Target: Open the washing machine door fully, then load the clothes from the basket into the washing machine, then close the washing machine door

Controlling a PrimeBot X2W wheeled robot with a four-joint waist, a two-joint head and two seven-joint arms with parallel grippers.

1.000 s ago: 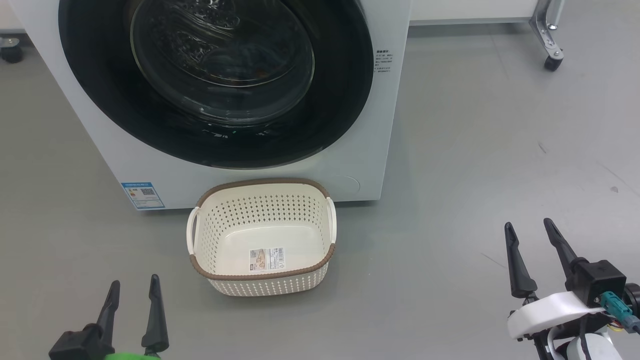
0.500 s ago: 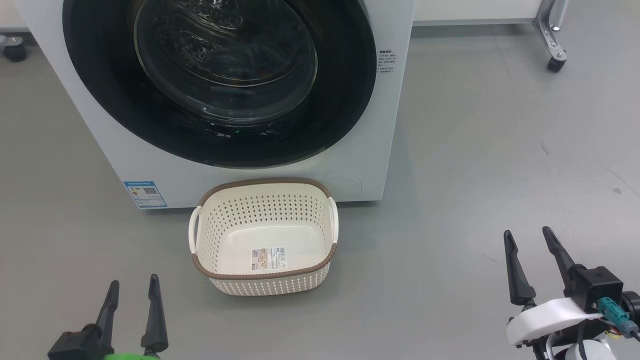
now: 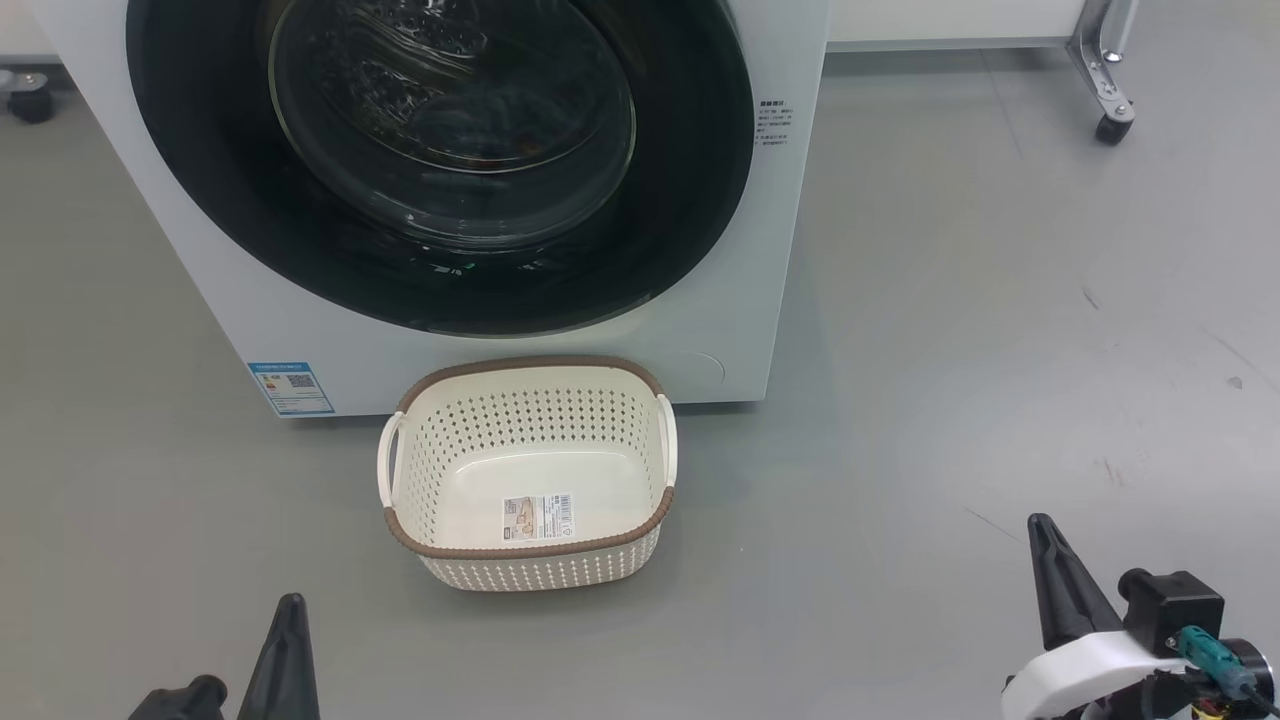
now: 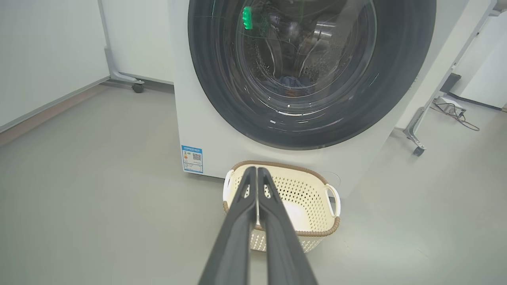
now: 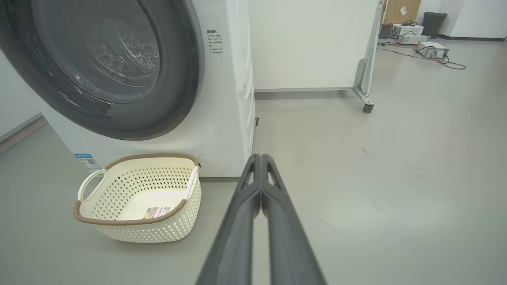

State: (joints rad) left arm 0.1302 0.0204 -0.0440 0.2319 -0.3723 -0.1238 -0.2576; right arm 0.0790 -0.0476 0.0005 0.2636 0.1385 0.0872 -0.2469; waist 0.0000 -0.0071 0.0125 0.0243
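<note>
Washing machine door (image 3: pixel 450 130) stands shut beyond both grippers, with the basket (image 3: pixel 525 362) empty just ahead of the left gripper (image 4: pixel 257 174). It and the right gripper (image 5: pixel 260 158), spread a second ago, have pinched closed on nothing and dropped lower: the task looks finished

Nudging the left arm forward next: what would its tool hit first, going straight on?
Likely the basket, at its far-left rim, or just past it the washing machine, white front below the door; the shut left tool lines up with both, depth unclear.
</note>
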